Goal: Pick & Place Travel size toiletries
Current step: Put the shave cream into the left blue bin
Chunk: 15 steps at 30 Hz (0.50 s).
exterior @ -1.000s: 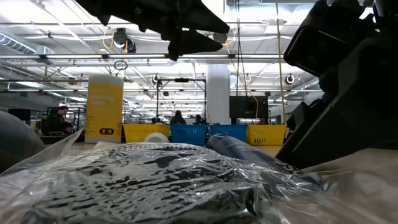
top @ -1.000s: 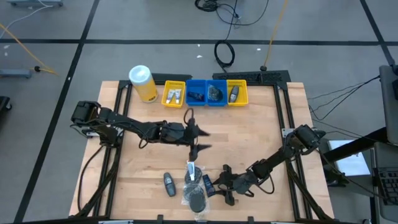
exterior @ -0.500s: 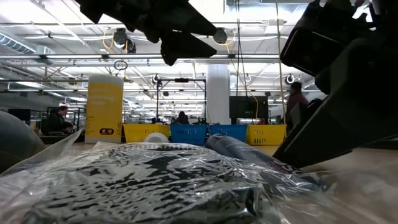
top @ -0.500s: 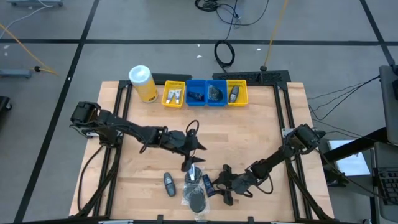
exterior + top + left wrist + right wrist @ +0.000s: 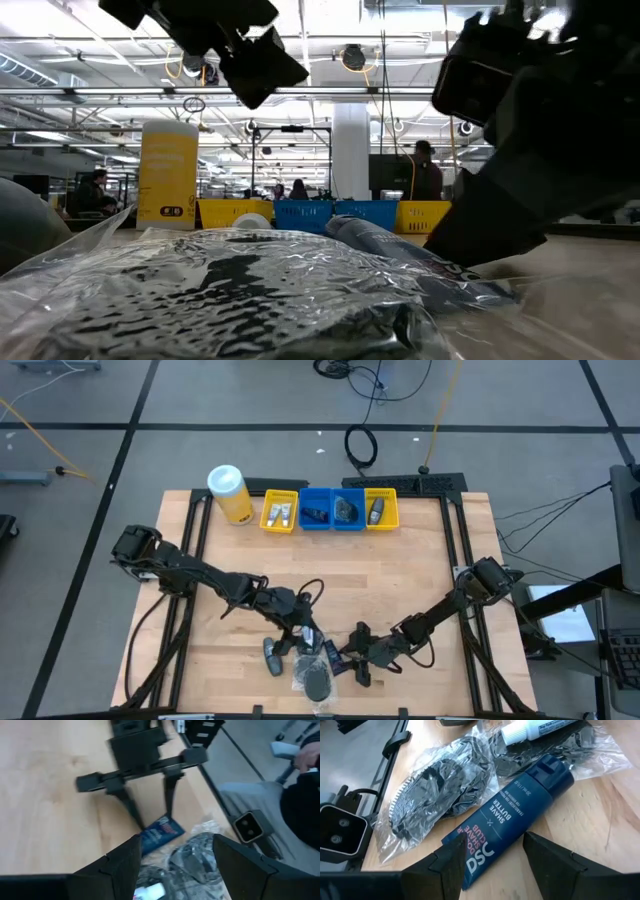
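Two open claws (image 5: 300, 643) (image 5: 352, 665) apparently flank blue tube (image 5: 512, 817).

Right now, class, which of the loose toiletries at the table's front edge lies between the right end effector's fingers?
The dark blue shave butter tube; the bagged black comb and white tube lie beyond it.

The dark blue tube (image 5: 512, 815) near the table's front edge reads "DSC", "DOLLAR SHAVE CLUB" and "SHAVE BUTTER". Print on the white tube (image 5: 540, 728) beside it is too small to read.
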Each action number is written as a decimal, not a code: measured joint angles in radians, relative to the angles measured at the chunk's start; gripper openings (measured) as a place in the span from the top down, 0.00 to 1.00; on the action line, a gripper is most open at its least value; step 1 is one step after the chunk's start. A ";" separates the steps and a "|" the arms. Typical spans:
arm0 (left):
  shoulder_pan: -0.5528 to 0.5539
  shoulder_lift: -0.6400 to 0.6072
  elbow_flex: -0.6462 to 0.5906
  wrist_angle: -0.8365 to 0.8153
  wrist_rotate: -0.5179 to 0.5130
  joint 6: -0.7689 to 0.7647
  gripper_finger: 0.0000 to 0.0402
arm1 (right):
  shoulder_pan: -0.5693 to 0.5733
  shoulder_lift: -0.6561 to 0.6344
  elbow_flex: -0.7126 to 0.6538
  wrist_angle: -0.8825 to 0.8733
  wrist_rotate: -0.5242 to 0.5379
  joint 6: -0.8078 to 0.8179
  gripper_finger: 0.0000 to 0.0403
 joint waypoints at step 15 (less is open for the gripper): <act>-0.016 0.000 0.000 0.018 -0.012 -0.002 0.39 | -0.064 0.000 0.143 -0.245 -0.126 0.072 0.51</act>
